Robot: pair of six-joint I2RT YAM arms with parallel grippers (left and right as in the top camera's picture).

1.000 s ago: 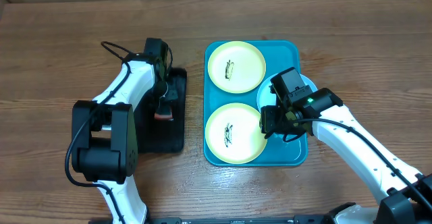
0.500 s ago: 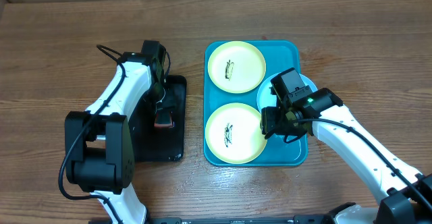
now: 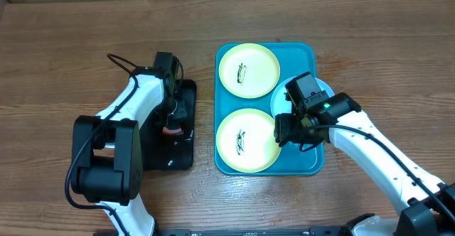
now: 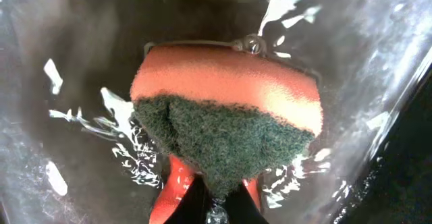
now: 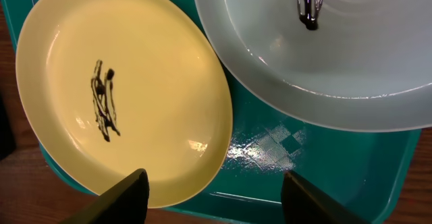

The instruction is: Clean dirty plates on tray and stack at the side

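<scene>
We saw the left gripper (image 4: 210, 193) clamped on an orange-and-green sponge (image 4: 223, 109) inside the wet black tray (image 3: 186, 154). The right gripper (image 5: 214, 198) hung with its fingers apart over the turquoise tray (image 3: 304, 51). On it lay two yellow plates (image 3: 248, 70) and a blue-white plate (image 5: 351, 55), which overlapped one yellow rim. Each plate carried a dark mark.

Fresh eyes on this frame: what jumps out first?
The turquoise tray right of centre stands out, carrying a far yellow-green plate, a near yellow-green plate and a blue-white plate, each with a dark scribble. The open right end effector hovers over the tray. On the left, the left end effector is shut on an orange-and-green sponge in a wet black tray.
</scene>
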